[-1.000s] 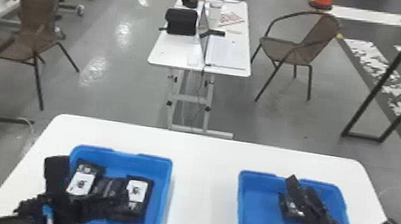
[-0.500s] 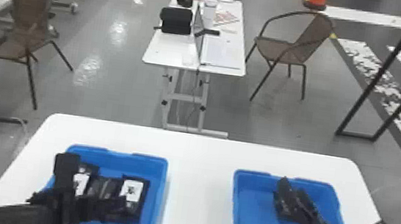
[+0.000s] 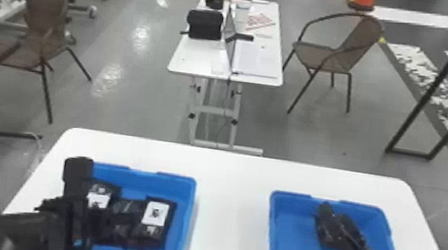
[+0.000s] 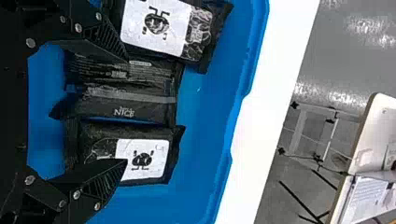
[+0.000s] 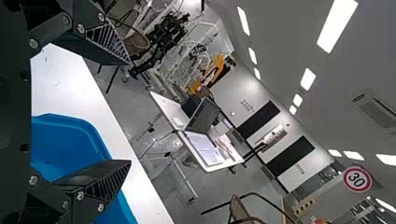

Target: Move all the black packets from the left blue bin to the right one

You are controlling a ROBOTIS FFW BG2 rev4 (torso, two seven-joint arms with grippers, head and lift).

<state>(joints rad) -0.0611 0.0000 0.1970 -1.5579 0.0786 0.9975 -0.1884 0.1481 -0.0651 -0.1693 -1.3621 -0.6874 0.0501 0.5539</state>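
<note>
Packets [image 4: 128, 105] in left blue bin [image 3: 183, 222]; 2 white-labelled, long axes roughly near-to-far

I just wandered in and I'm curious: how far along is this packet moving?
Done: unclear, as the right end effector hides part of the right bin. In hand: nothing; it and the left end effector are open and empty. Remaining: at least three black packets in the left bin.
</note>
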